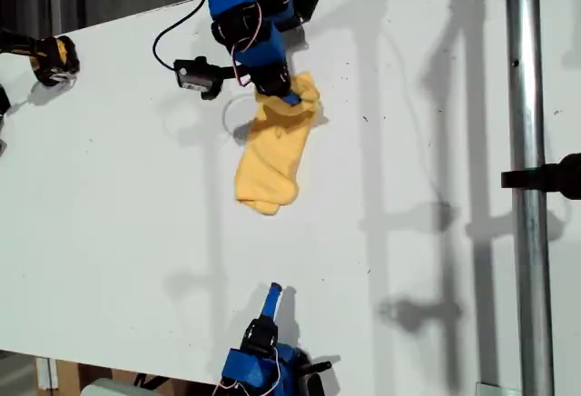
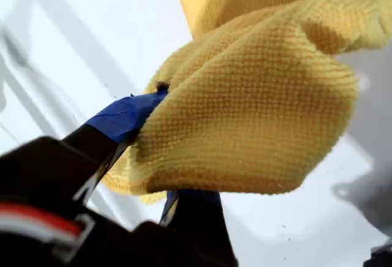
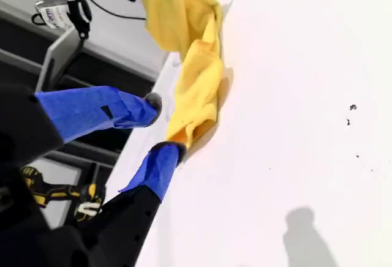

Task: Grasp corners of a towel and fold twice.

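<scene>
Our second gripper (image 1: 274, 292): jaws apart, grasping nothing, near the exterior view's bottom edge | our first gripper (image 1: 289, 98): clenched on the towel (image 1: 275, 151) | towel bunched, trailing down onto the white table (image 1: 109, 196).

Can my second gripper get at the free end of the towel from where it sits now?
Probably yes. My second gripper is open and faces the towel's loose end across bare table; my first gripper holds the far end.
</scene>
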You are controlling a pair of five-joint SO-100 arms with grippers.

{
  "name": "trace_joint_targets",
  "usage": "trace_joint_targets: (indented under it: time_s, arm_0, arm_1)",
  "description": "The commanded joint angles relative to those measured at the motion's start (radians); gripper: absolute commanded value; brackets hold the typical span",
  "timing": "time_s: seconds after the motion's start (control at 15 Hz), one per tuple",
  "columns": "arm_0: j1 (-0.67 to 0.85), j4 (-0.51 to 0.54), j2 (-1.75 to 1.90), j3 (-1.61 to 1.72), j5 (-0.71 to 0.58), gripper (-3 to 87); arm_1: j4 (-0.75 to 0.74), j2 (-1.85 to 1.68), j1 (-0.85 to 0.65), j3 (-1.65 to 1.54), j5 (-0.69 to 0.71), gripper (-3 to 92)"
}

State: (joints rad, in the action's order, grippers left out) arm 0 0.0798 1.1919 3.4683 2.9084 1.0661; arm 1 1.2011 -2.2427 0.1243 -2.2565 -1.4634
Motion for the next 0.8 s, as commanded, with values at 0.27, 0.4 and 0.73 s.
trace_joint_targets:
  time_s: [0.27, 0.4, 0.73]
  arm_0:
    - [-0.02, 0.002, 0.006, -0.038, 0.008, 10.3]
    - [-0.02, 0.0, 0.006, -0.034, 0.012, 10.3]
    - [-0.018, -0.002, 0.006, -0.031, 0.02, 10.3]
  arm_1:
    - [-0.141, 0.394, -0.179, 0.394, 0.239, -0.1]
    - [-0.189, 0.511, -0.209, 0.48, 0.276, -0.1]
    - [-0.25, 0.796, -0.259, 0.704, 0.334, -0.1]
